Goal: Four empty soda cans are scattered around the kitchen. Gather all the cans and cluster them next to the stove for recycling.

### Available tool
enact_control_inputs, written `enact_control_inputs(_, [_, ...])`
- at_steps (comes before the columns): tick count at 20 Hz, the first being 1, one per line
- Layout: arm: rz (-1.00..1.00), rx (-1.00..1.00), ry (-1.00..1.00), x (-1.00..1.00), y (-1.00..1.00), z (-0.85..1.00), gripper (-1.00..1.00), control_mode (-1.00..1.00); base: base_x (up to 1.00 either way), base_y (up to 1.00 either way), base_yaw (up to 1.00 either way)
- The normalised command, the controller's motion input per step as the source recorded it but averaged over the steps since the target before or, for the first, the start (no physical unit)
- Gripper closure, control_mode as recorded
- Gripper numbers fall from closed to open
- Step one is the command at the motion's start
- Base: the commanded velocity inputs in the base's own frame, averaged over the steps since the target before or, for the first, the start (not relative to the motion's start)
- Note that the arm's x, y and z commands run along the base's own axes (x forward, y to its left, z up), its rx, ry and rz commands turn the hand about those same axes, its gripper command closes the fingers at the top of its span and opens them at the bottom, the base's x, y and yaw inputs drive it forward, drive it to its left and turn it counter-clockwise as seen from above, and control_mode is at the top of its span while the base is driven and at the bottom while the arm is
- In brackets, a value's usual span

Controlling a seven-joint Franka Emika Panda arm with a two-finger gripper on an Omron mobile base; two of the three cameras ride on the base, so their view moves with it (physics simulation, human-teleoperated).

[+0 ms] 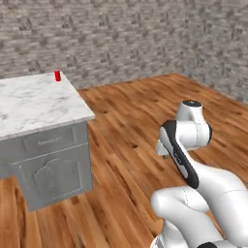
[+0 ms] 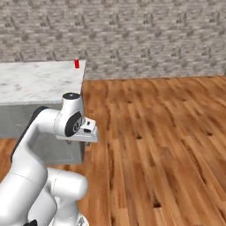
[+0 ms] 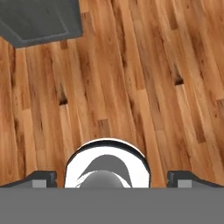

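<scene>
One small red soda can (image 1: 57, 75) stands upright at the far corner of a white marble counter (image 1: 34, 104); from the right base it is the same can (image 2: 77, 64) on the counter's far right corner (image 2: 39, 81). My gripper (image 3: 113, 179) points straight down at the wood floor, to the right of the counter and well short of the can. Its fingertips (image 3: 43, 178) stand wide apart, open, with nothing between them. The arm is folded close over the base, with the hand (image 2: 84, 130) hanging low. The stove is out of view.
The counter sits on a grey panelled cabinet (image 1: 53, 169), whose corner shows in the hand view (image 3: 39, 22). Wood floor (image 2: 154, 132) stretches ahead and to the right up to brick-pattern walls (image 1: 121, 34).
</scene>
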Motion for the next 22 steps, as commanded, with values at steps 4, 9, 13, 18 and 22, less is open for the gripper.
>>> enact_control_inputs(4, [0.0, 0.0, 0.0, 0.0, 0.0, 0.0, -1.0, 1.0, 0.39, -0.64, 0.53])
enact_control_inputs(9, [0.0, 0.0, 0.0, 0.0, 0.0, 0.0, -1.0, 1.0, 0.47, -0.81, 0.47])
enact_control_inputs(13, [0.0, 0.0, 0.0, 0.0, 0.0, 0.0, -1.0, 1.0, 0.54, -0.86, 0.43])
enact_control_inputs(18, [0.0, 0.0, 0.0, 0.0, 0.0, 0.0, -1.0, 1.0, 0.59, -0.91, 0.42])
enact_control_inputs(22, [0.0, 0.0, 0.0, 0.0, 0.0, 0.0, -1.0, 1.0, 0.58, -0.94, 0.43])
